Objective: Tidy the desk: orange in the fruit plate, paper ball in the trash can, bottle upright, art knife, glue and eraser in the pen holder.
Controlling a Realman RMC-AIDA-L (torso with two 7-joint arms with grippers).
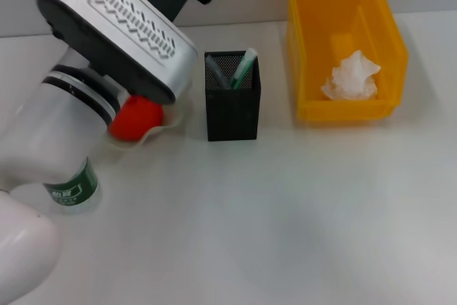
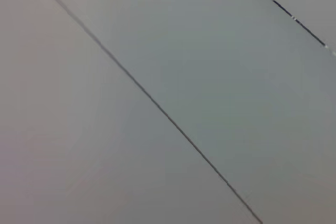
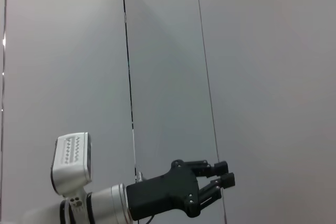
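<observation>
Your left arm's tool (image 3: pixel 218 178) is raised off the white desk (image 1: pixel 285 219). Seen from the right wrist camera, its black fingers (image 3: pixel 224 180) sit close together with nothing between them, so it looks closed and empty. The right tool is out of every view, parked somewhere off the work area.

On the desk, the round orange-red fruit (image 1: pixel 136 118) already rests on the pale wavy-rimmed fruit plate (image 1: pixel 171 119) at about 10 o'clock. The crumpled white paper ball (image 1: pixel 351 78) lies inside the yellow plastic bin (image 1: pixel 307 48) at 2 o'clock. The black mesh pen holder (image 1: pixel 233 112) stands at 12 o'clock with a green-capped stick (image 1: pixel 243 69) and a dark tool (image 1: pixel 216 75) poking out; you cannot tell whether the eraser is in there.

The clear plastic bottle with the green label (image 1: pixel 71 189) stands at 8 o'clock, directly under the left forearm (image 1: pixel 114 33).

That is your risk: if you swing or lower that arm carelessly, the elbow or wrist housing could clip the light bottle and topple it, or nudge the plate and roll the fruit out. Retreat upward first.
</observation>
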